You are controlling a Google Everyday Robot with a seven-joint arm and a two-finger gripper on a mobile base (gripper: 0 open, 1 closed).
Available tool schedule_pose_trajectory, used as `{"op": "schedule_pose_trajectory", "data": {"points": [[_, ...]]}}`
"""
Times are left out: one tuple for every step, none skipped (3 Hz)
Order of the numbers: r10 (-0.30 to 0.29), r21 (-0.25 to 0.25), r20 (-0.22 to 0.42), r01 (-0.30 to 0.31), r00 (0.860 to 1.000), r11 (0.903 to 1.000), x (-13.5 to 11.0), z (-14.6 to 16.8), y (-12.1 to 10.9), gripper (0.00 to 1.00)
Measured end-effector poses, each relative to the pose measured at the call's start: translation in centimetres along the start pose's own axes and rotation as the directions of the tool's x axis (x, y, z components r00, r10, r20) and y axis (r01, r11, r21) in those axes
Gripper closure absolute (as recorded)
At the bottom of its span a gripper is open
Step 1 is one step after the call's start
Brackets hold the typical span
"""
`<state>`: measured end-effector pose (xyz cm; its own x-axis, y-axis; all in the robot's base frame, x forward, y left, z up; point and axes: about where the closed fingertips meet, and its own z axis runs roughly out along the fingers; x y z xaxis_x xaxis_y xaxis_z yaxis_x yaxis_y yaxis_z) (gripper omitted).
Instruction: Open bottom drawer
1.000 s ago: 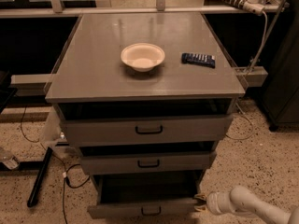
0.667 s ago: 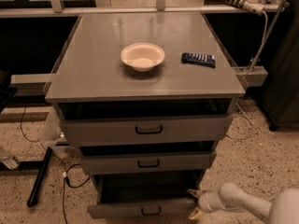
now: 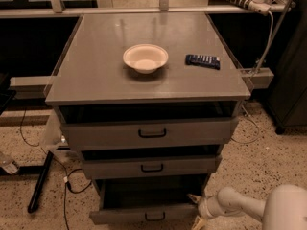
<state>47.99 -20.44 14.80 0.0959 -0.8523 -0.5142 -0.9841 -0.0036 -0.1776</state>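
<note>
Claw (image 3: 195,210) sitting spread open at right end of bottom drawer (image 3: 124,215), drawer standing partly out; likely mid-pull, next needing steady outward draw.

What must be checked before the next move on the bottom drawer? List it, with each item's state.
1. The bottom drawer is pulled out: ok, its front stands forward of the cabinet and its inside shows.
2. The end effector is at the handle: not ok, it sits low right, by the drawer's right front corner.
3. The end effector is open, holding nothing: ok.
4. The handle is free: ok.
5. The end effector touches the drawer: cannot tell.
6. The bowl is away from the cabinet's edges: ok.
</note>
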Motion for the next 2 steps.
{"op": "schedule_pose_trajectory", "data": {"points": [[0.000, 0.000, 0.000, 0.000, 1.000, 1.0000, 0.0, 0.0, 0.0, 0.42], [0.027, 0.026, -0.001, -0.027, 1.000, 0.9993, 1.1, -1.2, 2.0, 0.65]]}}
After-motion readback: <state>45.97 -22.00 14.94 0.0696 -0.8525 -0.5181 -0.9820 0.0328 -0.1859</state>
